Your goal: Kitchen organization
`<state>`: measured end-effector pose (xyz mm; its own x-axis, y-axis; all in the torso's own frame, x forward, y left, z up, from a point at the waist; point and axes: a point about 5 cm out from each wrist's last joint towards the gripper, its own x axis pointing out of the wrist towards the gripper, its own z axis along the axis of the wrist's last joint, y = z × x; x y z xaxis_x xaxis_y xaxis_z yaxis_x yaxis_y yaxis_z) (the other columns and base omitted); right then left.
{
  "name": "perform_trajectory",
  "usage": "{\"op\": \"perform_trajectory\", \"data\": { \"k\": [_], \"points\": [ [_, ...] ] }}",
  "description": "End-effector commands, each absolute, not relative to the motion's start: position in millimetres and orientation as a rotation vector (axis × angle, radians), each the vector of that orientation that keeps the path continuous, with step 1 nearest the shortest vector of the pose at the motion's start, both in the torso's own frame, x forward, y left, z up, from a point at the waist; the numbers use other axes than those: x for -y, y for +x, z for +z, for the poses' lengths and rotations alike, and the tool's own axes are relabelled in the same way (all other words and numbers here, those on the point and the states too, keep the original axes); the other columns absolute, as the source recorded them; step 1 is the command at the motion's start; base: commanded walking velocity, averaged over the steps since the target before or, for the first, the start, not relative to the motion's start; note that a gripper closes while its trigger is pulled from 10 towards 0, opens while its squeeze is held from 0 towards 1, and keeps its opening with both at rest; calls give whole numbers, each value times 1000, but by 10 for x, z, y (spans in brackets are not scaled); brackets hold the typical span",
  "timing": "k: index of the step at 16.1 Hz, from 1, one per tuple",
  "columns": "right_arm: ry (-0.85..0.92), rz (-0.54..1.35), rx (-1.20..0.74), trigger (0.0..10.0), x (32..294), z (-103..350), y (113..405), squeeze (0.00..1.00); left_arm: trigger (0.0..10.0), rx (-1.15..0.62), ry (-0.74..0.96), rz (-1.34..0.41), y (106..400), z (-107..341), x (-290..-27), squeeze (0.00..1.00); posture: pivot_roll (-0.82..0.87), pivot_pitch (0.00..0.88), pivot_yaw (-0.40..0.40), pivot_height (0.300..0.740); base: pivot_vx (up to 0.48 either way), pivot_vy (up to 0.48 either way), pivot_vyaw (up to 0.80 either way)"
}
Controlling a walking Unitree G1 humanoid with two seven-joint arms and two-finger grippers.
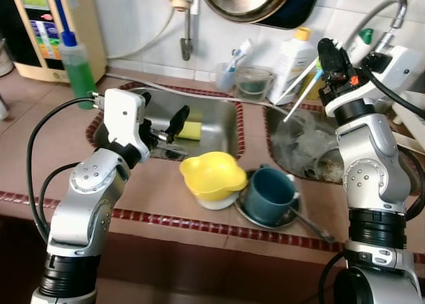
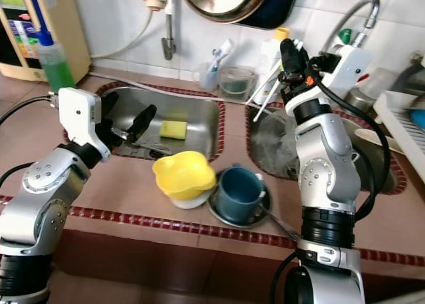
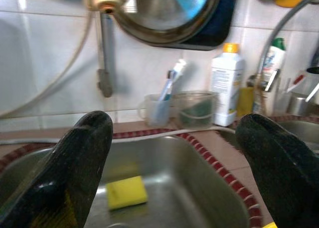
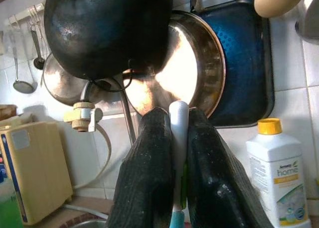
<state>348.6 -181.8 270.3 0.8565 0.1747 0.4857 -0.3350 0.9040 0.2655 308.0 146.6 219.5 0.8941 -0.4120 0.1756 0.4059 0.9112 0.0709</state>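
Kitchen bench (image 1: 166, 191) with brown tiles and a red trim, two steel sinks set in it.

Left hand (image 1: 163, 128) up over the left sink (image 1: 219, 128), at about 10 o'clock from the yellow bowl (image 1: 211, 174). Fingers (image 3: 79, 163) spread wide apart, holding nothing. Down in that sink, a yellow sponge (image 3: 127, 191) lying flat on the bottom.

Right hand (image 1: 330, 57) lifted high over the right sink (image 1: 299, 148), at about 1 o'clock from the bowl. Fingers (image 4: 149, 173) squeezed tight on a white stick-like handle (image 4: 178, 133) – looks like a toothbrush, hard to be sure. More thin white sticks (image 1: 302, 85) slanting down from the hand toward the sink.

Yellow bowl right side up near the front of the bench, on top of something white. Just beside it at 3 o'clock, a dark teal mug (image 1: 271, 193) standing upright on a small metal plate (image 1: 249, 214). A spoon (image 1: 312, 226) lying at 4 o'clock from the mug, its end touching the plate.

Along the wall at the back – a clear cup with toothbrushes (image 3: 158, 108), a clear tub (image 3: 194, 110) with something green inside, and a white bottle with a yellow cap (image 3: 227, 86). Green soap bottle (image 1: 78, 65) far off at 10 o'clock. Shiny pan (image 4: 189, 68) and a blue pan (image 4: 244, 63) hanging on the wall tiles.
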Motion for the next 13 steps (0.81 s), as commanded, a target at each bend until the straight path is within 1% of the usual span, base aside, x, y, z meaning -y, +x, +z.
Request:
{"op": "perform_trajectory", "data": {
  "k": [1, 7, 10, 13],
  "points": [
    [343, 287, 492, 10000, 1768, 2760, 3496, 0, 10000, 189, 41, -407, 3104, 2218, -1492, 0, -9, 0, -100, 740, 0, 480, 0],
    [341, 294, 498, 10000, 1743, 2741, 3507, 0, 10000, 192, 35, -409, 3106, 2216, -1479, 0, -9, 0, -102, 740, 0, 480, 0],
    [344, 294, 494, 10000, 1748, 2730, 3519, 0, 10000, 213, 20, -435, 3078, 2241, -1443, 0, -7, 0, -102, 740, 0, 0, 0],
    [338, 287, 488, 10000, 1769, 2713, 3534, 0, 10000, 231, 66, -475, 3041, 2240, -1412, 0, -5, 0, -103, 740, 0, 0, 0]
  ]
}}
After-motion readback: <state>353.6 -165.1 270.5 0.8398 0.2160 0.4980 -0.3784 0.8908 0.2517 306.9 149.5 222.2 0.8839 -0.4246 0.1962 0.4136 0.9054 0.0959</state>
